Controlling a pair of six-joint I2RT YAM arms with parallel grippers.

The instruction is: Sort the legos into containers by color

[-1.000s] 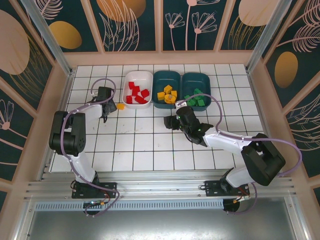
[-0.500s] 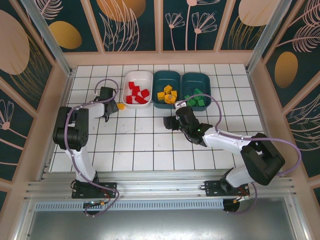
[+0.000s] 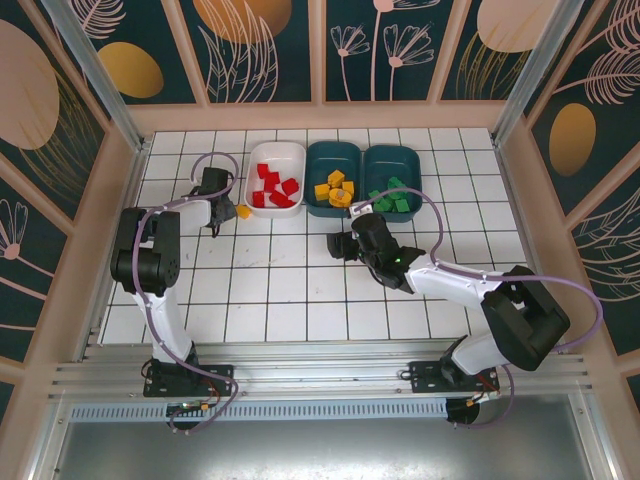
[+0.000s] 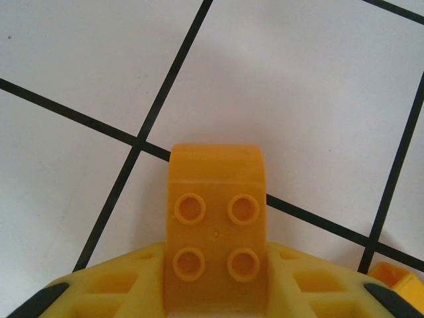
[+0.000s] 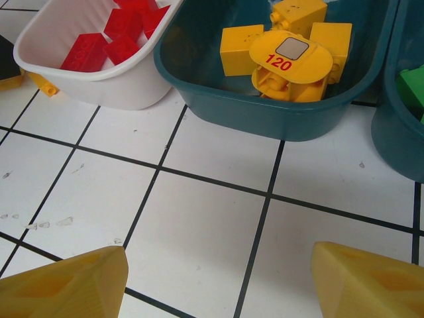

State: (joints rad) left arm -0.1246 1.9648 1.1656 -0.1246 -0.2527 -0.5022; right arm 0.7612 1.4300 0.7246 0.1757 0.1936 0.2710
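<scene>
1. My left gripper (image 4: 217,286) is at about 9 o'clock of the white rounded-rectangle plastic bin (image 3: 285,155), over the white tiled table (image 3: 280,300). Its yellow fingers (image 4: 112,288) press against both sides of a yellow-orange four-stud plastic lego brick (image 4: 217,218), pinching it with the studs towards my wrist camera. I cannot tell whether the brick rests on the tile.
2. A small yellow-orange piece (image 4: 397,278) lies on the tiles at the brick's 4 o'clock.
3. The white bin holds the red plastic legos (image 3: 275,187).
4. Just beside it, at its 3 o'clock, the middle dark teal plastic bin (image 3: 322,158) holds yellow-orange legos (image 3: 336,188) and a round yellow disc marked 120 (image 5: 291,56).
5. At 3 o'clock of that, the right dark teal plastic bin (image 3: 385,160) holds green legos (image 3: 392,200).
6. My right gripper (image 5: 218,265) hovers at 6 o'clock of the middle bin. Its tan fingers (image 5: 73,285) are spread wide, with bare tile between them.
</scene>
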